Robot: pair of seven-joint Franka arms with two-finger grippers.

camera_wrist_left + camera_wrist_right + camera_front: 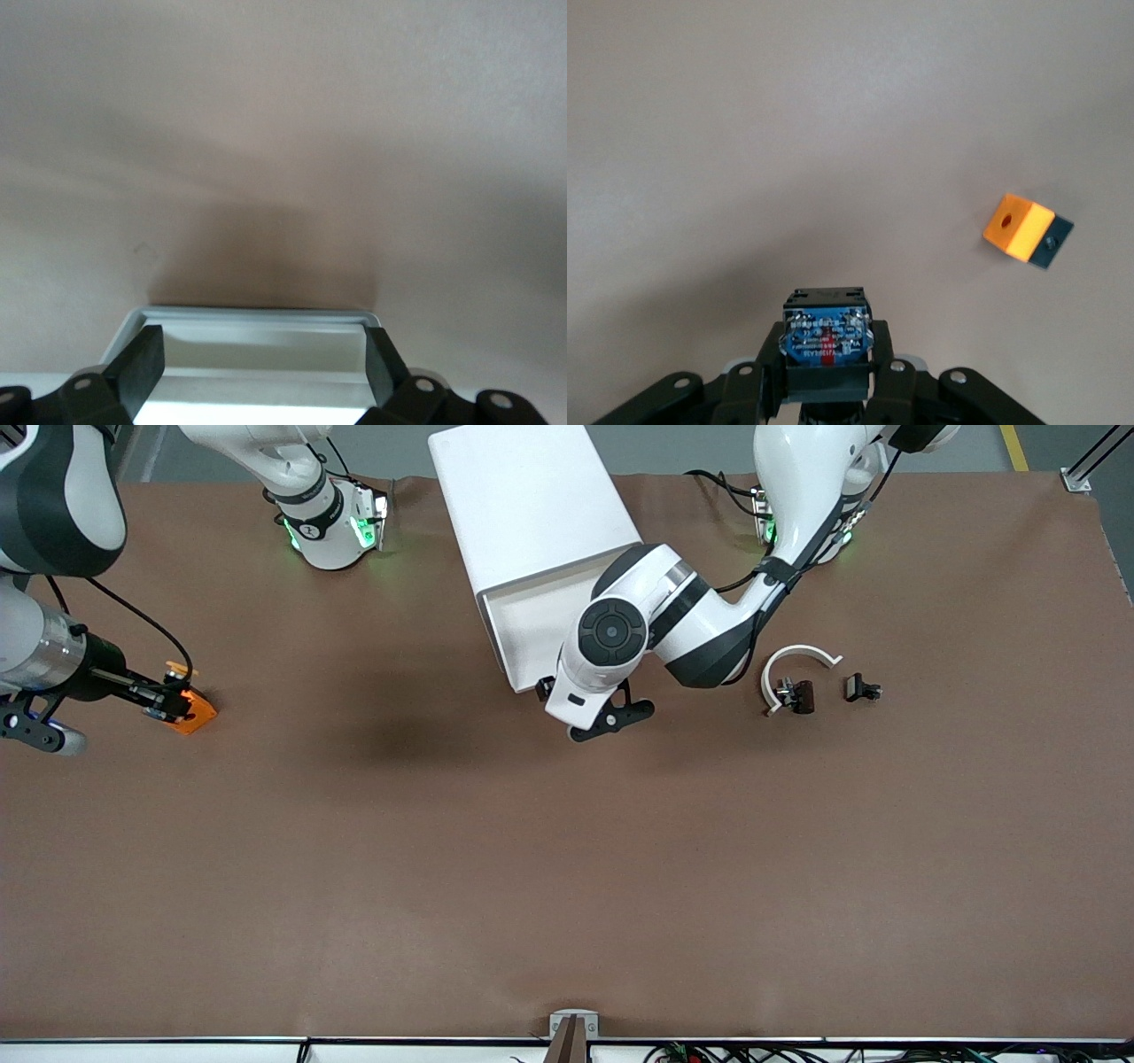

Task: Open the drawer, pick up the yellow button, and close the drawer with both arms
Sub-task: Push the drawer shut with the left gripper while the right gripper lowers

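The white cabinet [527, 496] stands between the two arm bases, its top drawer [523, 615] pulled out and showing a bare white floor. My left gripper [554, 691] hangs at the drawer's front. In the left wrist view that gripper [264, 359] is open, its black fingers [142, 363] standing on either side of the drawer's rim [257, 314] without touching it. My right gripper [173, 701] is up over the right arm's end of the table. In the right wrist view it [827, 345] is shut on the button [827, 329], whose blue base shows.
An orange square block with a hole [1019, 227] lies on the brown table under my right gripper [197, 712]. Toward the left arm's end lie a white curved piece [797, 655] and two small black parts [797, 695] [861, 688].
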